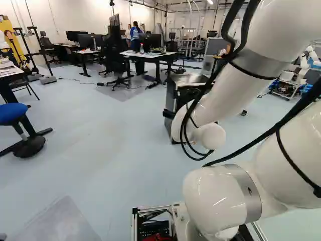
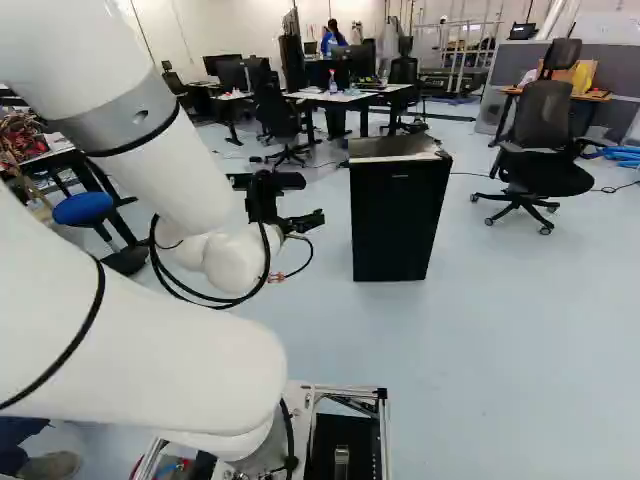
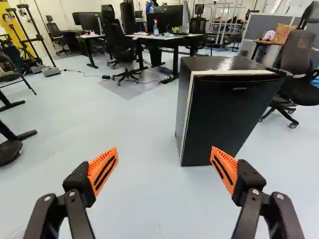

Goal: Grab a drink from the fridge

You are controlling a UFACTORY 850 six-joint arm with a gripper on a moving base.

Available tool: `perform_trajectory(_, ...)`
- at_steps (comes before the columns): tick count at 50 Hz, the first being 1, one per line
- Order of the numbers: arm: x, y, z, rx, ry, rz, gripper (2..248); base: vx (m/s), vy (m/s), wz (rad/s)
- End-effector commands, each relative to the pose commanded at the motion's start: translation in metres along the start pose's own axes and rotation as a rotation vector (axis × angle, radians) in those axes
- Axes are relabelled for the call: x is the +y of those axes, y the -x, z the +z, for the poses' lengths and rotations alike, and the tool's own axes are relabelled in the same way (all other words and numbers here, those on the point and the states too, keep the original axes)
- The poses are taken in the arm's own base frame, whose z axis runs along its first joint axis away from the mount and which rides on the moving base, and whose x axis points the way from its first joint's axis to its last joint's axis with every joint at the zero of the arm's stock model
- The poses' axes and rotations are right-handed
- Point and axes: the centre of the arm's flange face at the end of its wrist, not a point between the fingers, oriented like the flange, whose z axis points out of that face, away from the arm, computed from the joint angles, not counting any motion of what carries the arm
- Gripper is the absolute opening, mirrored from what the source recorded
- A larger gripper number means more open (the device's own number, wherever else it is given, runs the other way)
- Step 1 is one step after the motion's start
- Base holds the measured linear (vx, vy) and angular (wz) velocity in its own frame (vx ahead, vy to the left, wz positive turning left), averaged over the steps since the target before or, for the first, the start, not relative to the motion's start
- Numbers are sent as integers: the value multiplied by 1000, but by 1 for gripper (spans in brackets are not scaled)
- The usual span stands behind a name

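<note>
Fridge (image 2: pixel 400 225): small boxy cabinet, black, flat-sided, just right of centre in the upper half of the right base view, partly behind the arm (image 2: pixel 165 170) in the left base view. Its door (image 3: pixel 224 117) is closed, smooth and dark, with a pale strip along the edge; top is shiny, catching light. Gripper (image 2: pixel 290 205) fingers stand wide apart with only open space between them, orange pads (image 3: pixel 103 172) ribbed and wedge-shaped. In the wrist view the fridge stands ahead of the gripper, beyond one finger, not touching it.

Arm is glossy white rounded tubes with grey bands, black cables looped loosely around it. Floor (image 2: pixel 480 370) pale blue, smooth. Upper right of the right base view: black office chair (image 2: pixel 545 125), mesh back, wheeled base. Left edge of the left base view: stool (image 1: pixel 12 113) (round blue seat, looks padded). Upper middle there: white-topped desk (image 1: pixel 150 55) with dark legs
</note>
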Motion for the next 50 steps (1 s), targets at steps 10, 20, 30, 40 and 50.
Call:
perform_trajectory(10,0,0,0,0,0,0,247,14,-2,0)
perform_trajectory(20,0,0,0,0,0,0,247,36,0,0)
perform_trajectory(30,0,0,0,0,0,0,247,53,1,0)
perform_trajectory(40,0,0,0,0,0,0,247,75,-3,13)
perform_trajectory(50,0,0,0,0,0,0,247,73,-17,1)
